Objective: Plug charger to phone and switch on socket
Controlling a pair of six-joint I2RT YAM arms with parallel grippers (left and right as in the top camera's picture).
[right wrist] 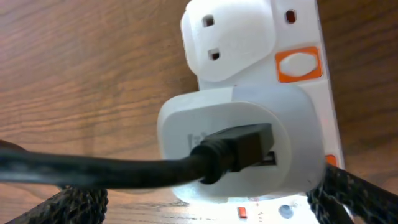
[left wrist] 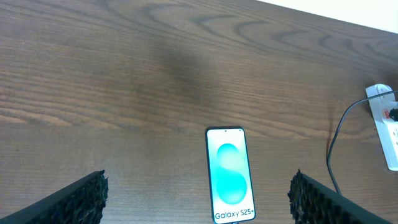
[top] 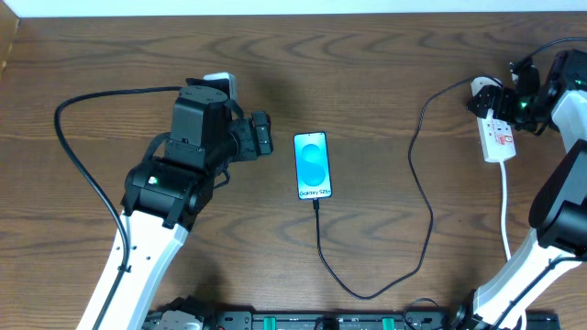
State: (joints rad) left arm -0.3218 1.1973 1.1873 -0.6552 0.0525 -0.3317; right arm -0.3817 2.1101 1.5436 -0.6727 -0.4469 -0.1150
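The phone (top: 312,166) lies flat mid-table with its blue screen up; it also shows in the left wrist view (left wrist: 229,175). The black charger cable (top: 424,183) runs from the phone's bottom edge, loops toward the front and rises to the white socket strip (top: 496,134). In the right wrist view its black plug (right wrist: 239,149) sits in a white adapter (right wrist: 292,124) plugged into the strip (right wrist: 249,25). My left gripper (top: 261,136) (left wrist: 199,186) is open and empty, just left of the phone. My right gripper (top: 503,103) (right wrist: 211,199) is open, with its fingers either side of the adapter.
An orange switch (right wrist: 298,64) sits on the strip beside the free outlet. The strip's white lead (top: 505,206) runs toward the front edge along my right arm. The strip also shows at the right edge of the left wrist view (left wrist: 388,134).
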